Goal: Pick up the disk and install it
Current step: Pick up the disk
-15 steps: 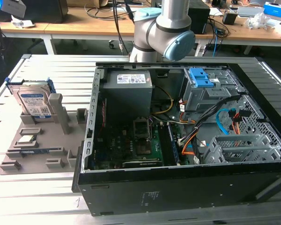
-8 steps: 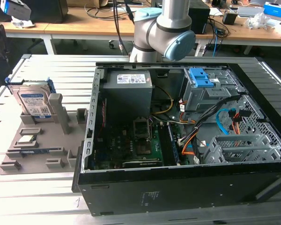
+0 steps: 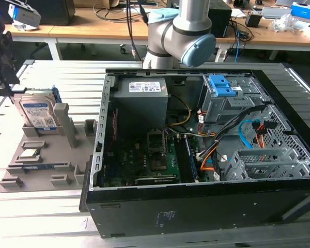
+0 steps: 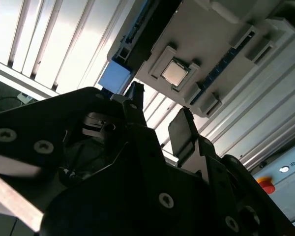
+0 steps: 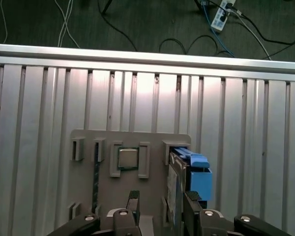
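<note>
Claw [image 5: 162,195], fingers apart and empty, hovers just over the disk [image 3: 37,114], which stands on edge in the grey tray's [image 3: 67,155] slot on the counter [image 3: 57,77] beside the open computer case [image 3: 196,206], probably so its flat faces can be pinched from above.

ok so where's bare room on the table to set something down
Free: ribbed table between the grey fixture tray and the near edge, beside the computer case; also the strip beyond the tray. Crowded: the tray around the disk, the case's cable-filled inside.
</note>
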Available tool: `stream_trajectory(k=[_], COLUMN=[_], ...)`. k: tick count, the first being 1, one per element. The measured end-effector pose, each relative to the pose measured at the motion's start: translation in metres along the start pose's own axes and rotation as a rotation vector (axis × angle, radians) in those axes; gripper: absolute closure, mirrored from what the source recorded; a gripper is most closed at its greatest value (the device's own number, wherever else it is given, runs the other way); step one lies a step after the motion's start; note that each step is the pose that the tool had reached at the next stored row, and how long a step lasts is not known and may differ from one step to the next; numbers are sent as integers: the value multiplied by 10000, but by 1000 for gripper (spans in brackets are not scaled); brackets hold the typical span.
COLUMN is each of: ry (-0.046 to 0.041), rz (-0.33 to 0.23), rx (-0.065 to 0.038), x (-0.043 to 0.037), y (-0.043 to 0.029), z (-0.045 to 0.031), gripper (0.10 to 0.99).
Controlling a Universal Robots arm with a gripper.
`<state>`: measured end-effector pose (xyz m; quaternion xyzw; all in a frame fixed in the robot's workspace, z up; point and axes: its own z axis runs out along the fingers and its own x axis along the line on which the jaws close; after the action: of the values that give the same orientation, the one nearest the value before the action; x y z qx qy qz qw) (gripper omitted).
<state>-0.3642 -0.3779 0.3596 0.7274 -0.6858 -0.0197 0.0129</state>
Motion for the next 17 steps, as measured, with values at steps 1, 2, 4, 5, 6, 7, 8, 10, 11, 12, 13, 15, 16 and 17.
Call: stream_trajectory(k=[1, 2, 4, 5, 6, 7, 8, 10, 11, 12, 13, 15, 16, 17], ry=[0, 0, 0, 0, 0, 0, 1, 1, 2, 2, 1, 1, 1, 1], rz=[-13, -18, -20, -20, -20, -20, -20, -20, -20, -20, -20, -19, -21, -22], rx=[0, 1, 0, 1, 2, 2, 0, 0, 0, -1, 2, 2, 1, 0], x=[-60, -99, -204, -241, -256, -260, -263, -290, -305, -327, -338, -351, -351, -350], y=[-6, -9, -16, -20, -21, -22, -23, -27, -27, -27, -25, -14, -9, -8], z=[4, 8, 32, 56, 82, 98, 114, 165, 176, 193, 206, 250, 279, 297], gripper=[604, 604, 604, 604, 604, 604, 604, 604, 604, 604, 604, 604, 604, 604])
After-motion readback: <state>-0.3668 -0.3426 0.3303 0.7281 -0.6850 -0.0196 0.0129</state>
